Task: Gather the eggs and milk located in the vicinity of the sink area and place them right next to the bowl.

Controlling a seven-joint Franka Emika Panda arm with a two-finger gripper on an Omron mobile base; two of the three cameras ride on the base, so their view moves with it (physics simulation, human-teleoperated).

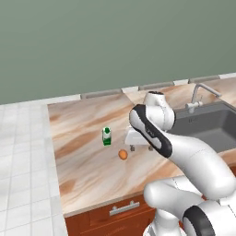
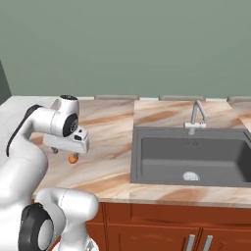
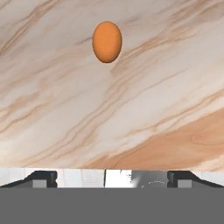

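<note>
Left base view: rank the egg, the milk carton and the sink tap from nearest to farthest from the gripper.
1. The egg lies on the counter just in front of the gripper, towards its left.
2. The milk carton stands upright a little beyond the egg, further left.
3. The tap is farthest, behind the sink on the right.

White glossy arm [image 1: 193, 159], dark joint bands, rounded segments
</note>
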